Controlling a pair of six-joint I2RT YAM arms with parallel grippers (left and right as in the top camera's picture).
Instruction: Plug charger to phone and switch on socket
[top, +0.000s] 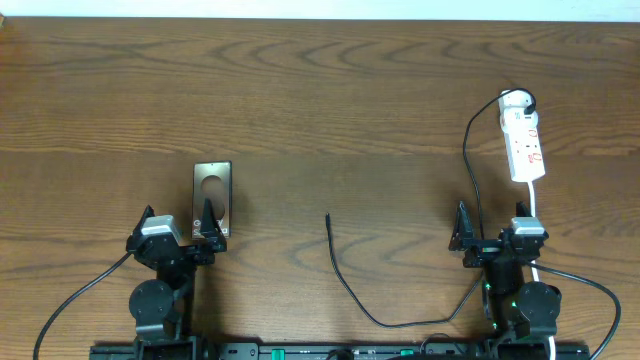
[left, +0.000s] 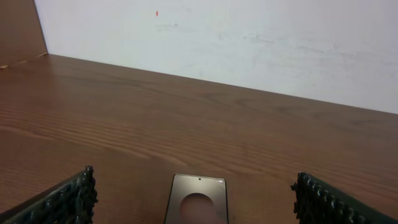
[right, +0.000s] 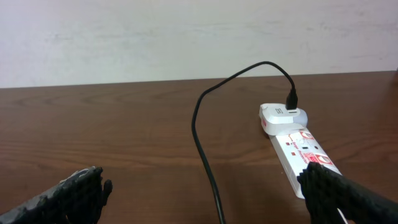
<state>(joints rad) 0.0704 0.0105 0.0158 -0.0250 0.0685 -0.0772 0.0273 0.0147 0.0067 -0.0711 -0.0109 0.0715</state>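
At lower centre of the overhead view, pinch the charger (top: 330, 232) just behind its tip with your right gripper (top: 491, 222); it and the left gripper (top: 180, 220) stand spread.

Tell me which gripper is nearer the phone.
The left gripper: the phone lies just ahead of it, while the right gripper faces the socket instead.

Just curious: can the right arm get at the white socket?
Probably yes. The socket lies just ahead of the open right pincer, with only the thin charger cable running beside it.
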